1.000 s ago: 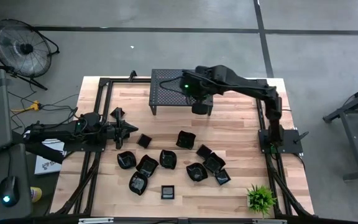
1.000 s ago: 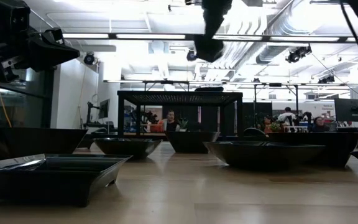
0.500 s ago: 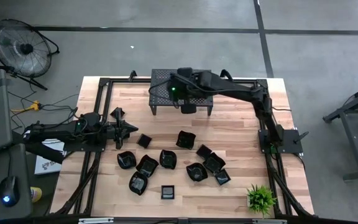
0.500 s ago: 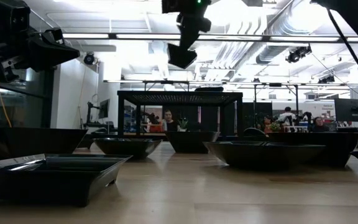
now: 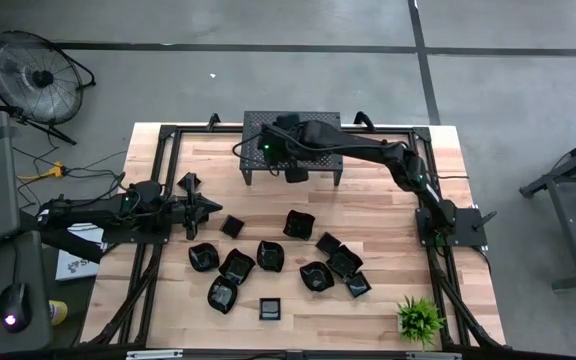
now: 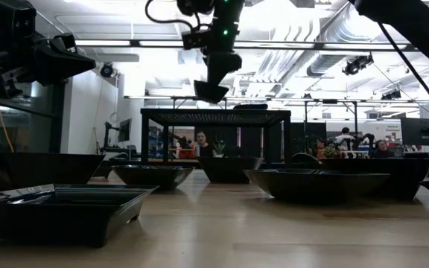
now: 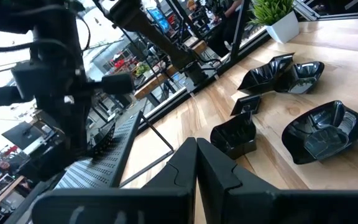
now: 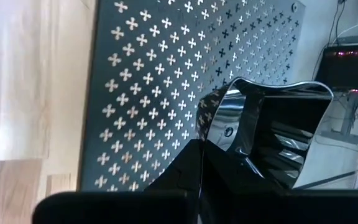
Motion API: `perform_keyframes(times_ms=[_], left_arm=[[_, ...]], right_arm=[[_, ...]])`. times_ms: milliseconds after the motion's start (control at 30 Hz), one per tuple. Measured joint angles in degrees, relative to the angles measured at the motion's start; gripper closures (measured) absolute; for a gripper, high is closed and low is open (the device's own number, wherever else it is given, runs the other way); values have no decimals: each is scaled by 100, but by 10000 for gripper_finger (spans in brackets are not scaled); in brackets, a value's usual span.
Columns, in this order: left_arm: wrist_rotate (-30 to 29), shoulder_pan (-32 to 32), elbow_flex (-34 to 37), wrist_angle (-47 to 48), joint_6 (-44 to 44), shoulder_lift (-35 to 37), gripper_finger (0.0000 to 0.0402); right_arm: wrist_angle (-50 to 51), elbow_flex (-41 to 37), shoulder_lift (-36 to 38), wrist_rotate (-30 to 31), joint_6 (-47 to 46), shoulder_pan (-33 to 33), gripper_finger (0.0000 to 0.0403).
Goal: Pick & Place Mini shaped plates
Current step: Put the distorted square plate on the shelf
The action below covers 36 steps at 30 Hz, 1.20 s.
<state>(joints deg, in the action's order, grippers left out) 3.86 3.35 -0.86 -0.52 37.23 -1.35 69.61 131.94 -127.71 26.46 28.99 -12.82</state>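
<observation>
1. our right gripper [image 5: 286, 172] hangs above the perforated stand [image 5: 318, 124] at the far side of the bench [image 5: 388, 210]. its jaws are pinched on the rim of one glossy plate [image 8: 272, 134], which tilts steeply over the stand's top in the right wrist view.
2. we judge the main risk to be that thin rim grip: a glossy edge can slide out, and the plate would drop onto the metal, bounce, or land on its side.
3. released from this height and tilt, the plate could skid toward the stand's near edge and fall to the bench.
4. if we come down too far, the plate's low corner meets the stand first and levers itself out of the jaws.
5. the other mini shaped plates [image 5: 268, 255] lie clustered on the near half of the bench, some touching, so a later pick could nudge a neighbour.
6. our left gripper [image 5: 211, 208] waits at the left of the bench, jaws closed on nothing, just beside the nearest small plate [image 5: 232, 227]; a careless swing could knock it.
</observation>
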Motion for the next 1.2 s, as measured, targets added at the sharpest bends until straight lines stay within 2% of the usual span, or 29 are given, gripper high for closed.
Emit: perform_keyframes(times_ms=[200, 400, 633, 1200], left_arm=[[-2, 0, 0, 0, -2, -2, 399], [0, -1, 0, -2, -1, 0, 399], [-2, -1, 0, -2, -1, -2, 399], [-1, -1, 0, -1, -1, -2, 399]], right_arm=[[-69, 0, -62, -59, -21, -156, 400], [-312, -13, -74, -443, -1, -357, 395], [-411, -55, -109, -573, 35, -451, 392], [-364, -63, -230, -604, 71, -483, 391]])
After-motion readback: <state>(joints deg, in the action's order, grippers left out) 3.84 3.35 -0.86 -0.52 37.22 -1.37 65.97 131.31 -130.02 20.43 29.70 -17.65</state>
